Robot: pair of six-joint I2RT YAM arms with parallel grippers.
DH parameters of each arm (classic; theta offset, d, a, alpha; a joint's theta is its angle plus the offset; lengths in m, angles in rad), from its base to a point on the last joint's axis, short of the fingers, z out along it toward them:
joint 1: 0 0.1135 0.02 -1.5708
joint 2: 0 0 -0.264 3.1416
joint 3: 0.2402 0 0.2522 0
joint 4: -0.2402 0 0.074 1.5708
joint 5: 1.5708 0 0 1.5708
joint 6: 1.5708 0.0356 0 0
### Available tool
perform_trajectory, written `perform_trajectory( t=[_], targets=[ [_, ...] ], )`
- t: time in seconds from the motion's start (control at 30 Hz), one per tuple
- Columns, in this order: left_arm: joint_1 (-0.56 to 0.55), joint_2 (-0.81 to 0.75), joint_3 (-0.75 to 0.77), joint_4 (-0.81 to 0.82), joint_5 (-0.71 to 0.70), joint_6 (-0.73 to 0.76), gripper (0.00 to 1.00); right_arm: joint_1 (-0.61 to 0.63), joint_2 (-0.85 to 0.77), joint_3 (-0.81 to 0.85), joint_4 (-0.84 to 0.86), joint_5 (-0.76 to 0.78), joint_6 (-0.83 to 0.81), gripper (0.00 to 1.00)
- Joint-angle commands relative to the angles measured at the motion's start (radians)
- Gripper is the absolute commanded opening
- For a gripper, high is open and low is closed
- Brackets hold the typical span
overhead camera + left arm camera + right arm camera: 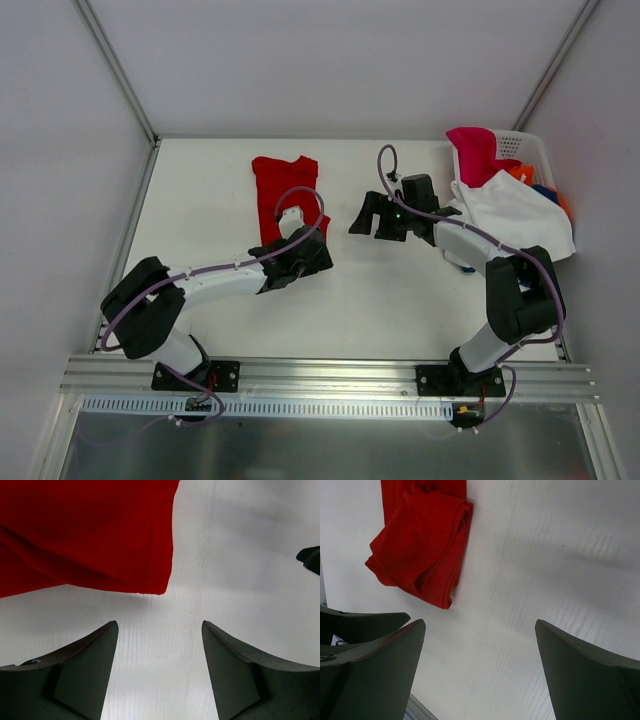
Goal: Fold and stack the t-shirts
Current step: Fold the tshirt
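Folding looks barely begun: red t-shirt [285, 190], seemingly half-folded, at eleven o'clock; other t-shirts [515, 215] heaped over basket [522, 143] at two o'clock. Left gripper [160, 630] and right gripper [480, 630] gape empty.

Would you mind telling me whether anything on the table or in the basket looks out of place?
Yes: the white t-shirt hangs out over the near rim of the basket onto the table, and a pink t-shirt drapes over its far corner. The red t-shirt lies half-folded, its near end bunched rather than flat.
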Motion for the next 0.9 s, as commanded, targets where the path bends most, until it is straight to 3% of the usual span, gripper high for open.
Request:
perform_trajectory(
  t=[0.0, 0.33, 0.47, 0.63, 0.87],
  targets=[
    [-0.024, 0.042, 0.057, 0.033, -0.078, -0.060, 0.68, 0.000, -0.058, -0.016, 0.032, -0.003, -0.026, 0.96],
    [-0.047, 0.103, 0.059, 0.025, -0.190, -0.213, 0.65, -0.002, -0.071, -0.061, 0.037, 0.005, -0.046, 0.96],
    [-0.047, 0.085, 0.011, -0.003, -0.282, -0.388, 0.63, -0.003, -0.075, -0.076, 0.037, -0.004, -0.047, 0.96],
    [-0.047, 0.119, 0.020, -0.033, -0.343, -0.552, 0.68, -0.003, -0.072, -0.090, 0.038, -0.018, -0.038, 0.96],
    [-0.048, 0.191, 0.057, -0.052, -0.360, -0.606, 0.70, -0.012, -0.097, -0.116, 0.037, -0.035, -0.036, 0.96]
  ],
)
